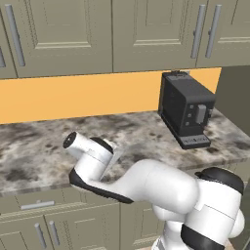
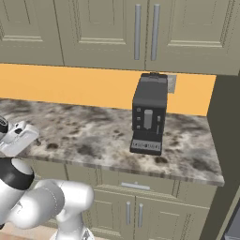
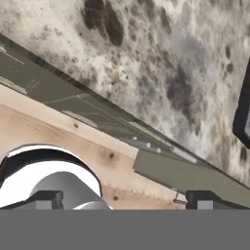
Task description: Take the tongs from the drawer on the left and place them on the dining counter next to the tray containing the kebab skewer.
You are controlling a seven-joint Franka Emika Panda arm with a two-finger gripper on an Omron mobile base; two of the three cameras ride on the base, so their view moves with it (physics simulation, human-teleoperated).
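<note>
**A:** Where do we stand?

**B:** The claw (image 3: 126, 200) is spread wide with nothing between its tips. It hangs over the front edge of the table (image 1: 44, 146), looking down at speckled stone and a strip of wooden floor.

**A:** And the drawer?

**B:** I take it to be the wide one at the lower left of the left base view, the drawer (image 1: 58, 202) with the silver bar handle (image 1: 36, 205). Its front is flush with the cabinets, so it is shut. The tongs should be inside it.

**A:** So opening it is the step in hand. How do we do that well?

**B:** Bring the claw down below the table's lip and turn it so the tips sit above and below the bar. Close on the middle of the handle, not on an end, so the drawer does not skew. Then pull straight out, level with the front.

**A:** Anything to avoid?

**B:** There is another wide drawer (image 2: 136, 183) under the coffee machine (image 2: 149, 117), at the centre of the right base view. It has a similar handle but is the wrong one. Also keep the elbow off the table edge while lowering.
</note>
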